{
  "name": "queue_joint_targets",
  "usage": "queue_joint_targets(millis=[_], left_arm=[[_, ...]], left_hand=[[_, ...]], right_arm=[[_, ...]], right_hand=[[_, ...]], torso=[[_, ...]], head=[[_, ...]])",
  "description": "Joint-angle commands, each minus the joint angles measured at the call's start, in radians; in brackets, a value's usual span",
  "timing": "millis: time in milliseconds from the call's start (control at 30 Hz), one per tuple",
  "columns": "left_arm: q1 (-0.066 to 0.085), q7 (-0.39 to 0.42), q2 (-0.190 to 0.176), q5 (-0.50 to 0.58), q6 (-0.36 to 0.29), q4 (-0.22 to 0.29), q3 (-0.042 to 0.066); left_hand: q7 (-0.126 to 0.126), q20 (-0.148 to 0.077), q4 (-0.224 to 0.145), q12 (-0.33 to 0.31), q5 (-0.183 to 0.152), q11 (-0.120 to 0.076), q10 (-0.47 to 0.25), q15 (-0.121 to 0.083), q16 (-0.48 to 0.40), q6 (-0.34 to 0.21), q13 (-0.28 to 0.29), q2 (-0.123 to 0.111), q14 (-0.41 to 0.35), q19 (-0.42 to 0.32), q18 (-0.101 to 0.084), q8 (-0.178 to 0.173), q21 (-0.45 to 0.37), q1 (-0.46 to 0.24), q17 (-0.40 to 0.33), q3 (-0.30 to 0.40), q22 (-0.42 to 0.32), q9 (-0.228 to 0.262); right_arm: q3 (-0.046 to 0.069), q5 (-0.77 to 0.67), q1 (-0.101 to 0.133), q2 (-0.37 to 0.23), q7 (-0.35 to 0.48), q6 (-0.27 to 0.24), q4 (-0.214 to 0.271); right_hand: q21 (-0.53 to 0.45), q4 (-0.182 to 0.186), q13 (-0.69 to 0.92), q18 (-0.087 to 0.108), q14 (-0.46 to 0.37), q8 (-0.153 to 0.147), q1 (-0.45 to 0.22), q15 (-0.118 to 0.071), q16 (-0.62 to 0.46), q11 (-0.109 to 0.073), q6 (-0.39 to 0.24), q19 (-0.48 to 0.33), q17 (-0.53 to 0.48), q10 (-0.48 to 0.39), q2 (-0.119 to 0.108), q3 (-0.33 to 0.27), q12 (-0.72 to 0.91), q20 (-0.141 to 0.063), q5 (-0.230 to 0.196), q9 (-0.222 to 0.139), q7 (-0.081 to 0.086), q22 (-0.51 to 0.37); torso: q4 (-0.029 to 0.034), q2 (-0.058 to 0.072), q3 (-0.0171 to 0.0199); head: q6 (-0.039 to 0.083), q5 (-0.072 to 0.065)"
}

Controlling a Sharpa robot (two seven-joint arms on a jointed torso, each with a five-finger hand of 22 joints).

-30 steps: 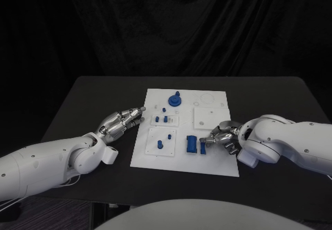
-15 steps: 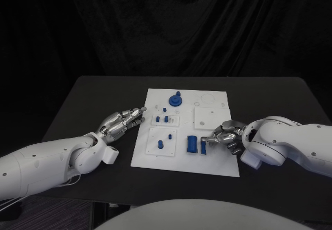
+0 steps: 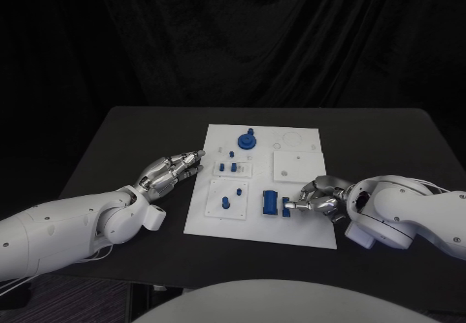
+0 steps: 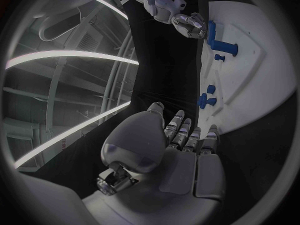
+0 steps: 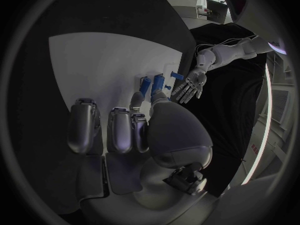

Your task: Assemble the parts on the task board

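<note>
My right hand point(image 3: 318, 195) has its fingers curled at the near-right part of the board point(image 3: 260, 232), fingertips against the right one of two upright blue blocks point(image 3: 285, 205); whether it truly grips that block I cannot tell, since the fingers hide the contact from the head camera and my own thumb covers it in the right wrist view (only the block tops poke out there). The second block point(image 3: 268, 202) stands just beside it, free.

My left hand point(image 3: 173, 171) hovers above the table point(image 3: 126, 134) at the board's left edge, fingers straight and together, holding nothing, fingertips at the board's rim.

Elsewhere on the board I count one round blue part with a knob point(image 3: 246, 140) near the far edge, a cluster of small pegs point(image 3: 229, 165) too tiny to count surely, and two pegs point(image 3: 225, 200) on the near-left plate.
</note>
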Motion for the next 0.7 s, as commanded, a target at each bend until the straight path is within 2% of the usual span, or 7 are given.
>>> queue_joint_targets(millis=[33, 133, 300, 700], left_arm=[[-0.001, 0.093, -0.001, 0.006, 0.007, 0.002, 0.001], [-0.001, 0.093, -0.001, 0.006, 0.006, 0.001, 0.001], [-0.001, 0.094, 0.0, 0.006, 0.006, 0.0, 0.001], [-0.003, 0.094, 0.001, 0.006, 0.007, -0.002, 0.001]], left_hand=[[0.004, 0.006, -0.005, 0.004, 0.004, 0.002, -0.003, 0.006, 0.001, 0.001, 0.001, 0.0, -0.001, 0.002, 0.018, 0.007, -0.002, 0.014, 0.001, 0.004, 0.0, 0.002], [0.004, 0.006, -0.005, 0.004, 0.004, 0.002, -0.003, 0.006, 0.001, 0.001, 0.001, 0.0, -0.001, 0.002, 0.018, 0.007, -0.002, 0.014, 0.001, 0.004, 0.0, 0.002], [0.004, 0.006, -0.006, 0.004, 0.006, 0.002, -0.002, 0.006, 0.001, 0.002, 0.002, 0.0, 0.0, 0.003, 0.018, 0.007, -0.001, 0.014, 0.001, 0.005, 0.0, 0.002], [0.004, 0.006, -0.007, 0.004, 0.007, 0.003, -0.002, 0.005, 0.001, 0.002, 0.002, -0.001, -0.001, 0.002, 0.018, 0.007, -0.002, 0.016, 0.001, 0.005, -0.001, 0.002]], right_arm=[[0.0, -0.076, -0.014, -0.005, -0.006, 0.023, 0.008], [0.0, -0.083, -0.021, -0.007, -0.009, 0.026, 0.008], [0.0, -0.087, -0.026, -0.007, -0.008, 0.022, 0.01], [0.0, -0.089, -0.03, 0.009, -0.009, 0.024, 0.004]], right_hand=[[0.005, -0.001, 0.263, -0.009, 0.052, 0.022, 0.017, -0.009, 0.006, -0.011, -0.004, 0.021, 0.003, 0.104, 0.002, -0.009, 0.003, -0.01, -0.005, 0.022, -0.008, 0.183], [0.008, 0.0, 0.263, -0.009, 0.052, 0.06, 0.021, -0.014, 0.008, -0.017, -0.008, 0.021, 0.004, 0.104, 0.006, -0.016, 0.003, -0.015, -0.004, 0.059, -0.016, 0.184], [0.007, 0.0, 0.263, -0.009, 0.051, 0.086, 0.023, -0.018, 0.008, -0.022, -0.012, 0.02, 0.004, 0.104, 0.01, -0.02, 0.003, -0.019, 0.005, 0.087, -0.022, 0.183], [0.002, 0.0, 0.263, -0.008, 0.05, 0.097, 0.024, -0.02, 0.005, -0.025, -0.015, 0.018, -0.004, 0.104, 0.012, -0.023, 0.003, -0.021, 0.014, 0.1, -0.024, 0.182]], torso=[[0.0, 0.0, 0.0], [-0.0001, 0.0, -0.0001], [0.0, 0.0, 0.0], [0.0, 0.0, 0.0001]], head=[[0.0, -0.001], [0.0, -0.002], [0.0, -0.003], [0.0, -0.001]])
